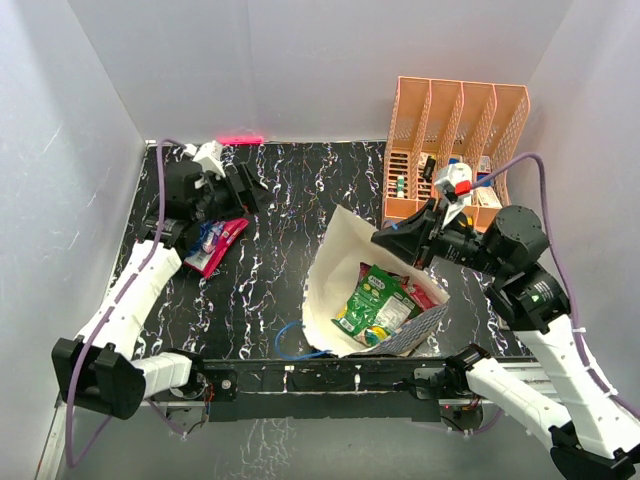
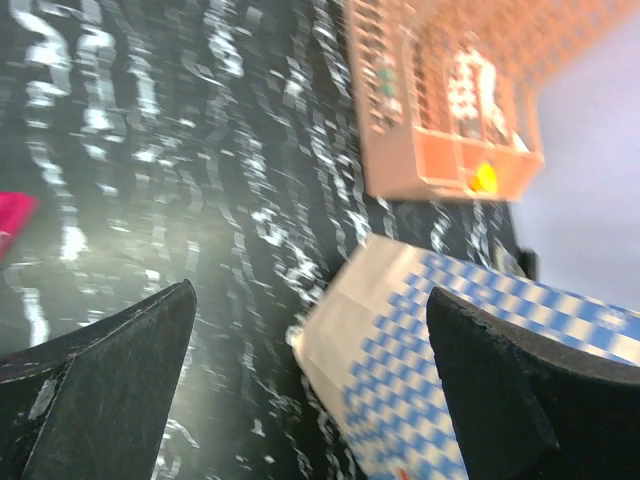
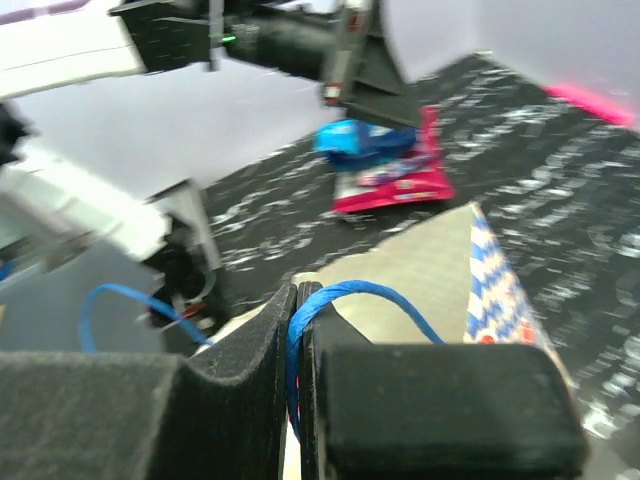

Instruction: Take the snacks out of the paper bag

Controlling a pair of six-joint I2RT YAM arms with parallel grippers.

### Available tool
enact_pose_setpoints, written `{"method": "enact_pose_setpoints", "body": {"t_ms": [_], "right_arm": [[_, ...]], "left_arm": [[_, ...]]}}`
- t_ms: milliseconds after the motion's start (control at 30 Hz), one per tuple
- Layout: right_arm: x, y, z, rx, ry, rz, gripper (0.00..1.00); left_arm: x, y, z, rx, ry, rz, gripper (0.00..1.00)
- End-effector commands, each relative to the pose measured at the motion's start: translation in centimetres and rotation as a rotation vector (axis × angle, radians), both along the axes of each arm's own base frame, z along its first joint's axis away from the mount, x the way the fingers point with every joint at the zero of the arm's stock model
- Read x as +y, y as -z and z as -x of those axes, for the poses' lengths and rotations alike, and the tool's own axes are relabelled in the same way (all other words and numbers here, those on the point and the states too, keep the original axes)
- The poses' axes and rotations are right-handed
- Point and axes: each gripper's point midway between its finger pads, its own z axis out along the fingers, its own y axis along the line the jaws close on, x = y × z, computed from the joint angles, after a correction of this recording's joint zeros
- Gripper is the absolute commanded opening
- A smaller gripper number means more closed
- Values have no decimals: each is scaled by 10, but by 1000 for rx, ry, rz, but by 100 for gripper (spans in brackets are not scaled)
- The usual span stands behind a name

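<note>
The paper bag (image 1: 335,262) lies open on the dark marbled table, cream inside, blue-checkered outside (image 2: 470,330). Green packets (image 1: 375,300) and a red one lie in its mouth. My right gripper (image 1: 385,237) is shut on the bag's blue cord handle (image 3: 345,296) and holds the upper edge up. A magenta-and-silver packet (image 1: 215,243) with a blue packet (image 3: 360,140) on it lies on the table at the left. My left gripper (image 1: 245,185) is open and empty above the table just behind those packets, its black fingers (image 2: 110,380) wide apart.
A peach-orange slotted organizer (image 1: 455,150) with small items stands at the back right, close behind my right arm. A pink marker (image 1: 240,140) lies at the back wall. The bag's other blue handle (image 1: 290,340) lies by the front rail. White walls enclose the table.
</note>
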Motion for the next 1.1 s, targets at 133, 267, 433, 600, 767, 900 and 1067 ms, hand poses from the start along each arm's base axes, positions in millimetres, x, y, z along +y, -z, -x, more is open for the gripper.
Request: {"method": "enact_pose_setpoints", "body": {"t_ms": [133, 267, 433, 600, 767, 900, 1067], "right_arm": [[38, -11, 68, 131, -536, -210, 8], [42, 0, 76, 143, -620, -175, 8], [83, 1, 75, 223, -624, -213, 7], [74, -1, -4, 264, -105, -102, 7], [9, -49, -35, 100, 283, -114, 7], [-45, -76, -37, 12, 511, -162, 7], [-99, -104, -32, -84, 709, -175, 7]], "left_arm": [[-46, -41, 49, -70, 191, 90, 98], [-48, -42, 70, -82, 230, 119, 98], [-51, -24, 95, -30, 269, 163, 98], [-46, -6, 106, 34, 265, 132, 98], [-40, -16, 107, 15, 275, 71, 98], [-40, -22, 105, 2, 286, 53, 98], [-43, -28, 103, -9, 302, 57, 98]]}}
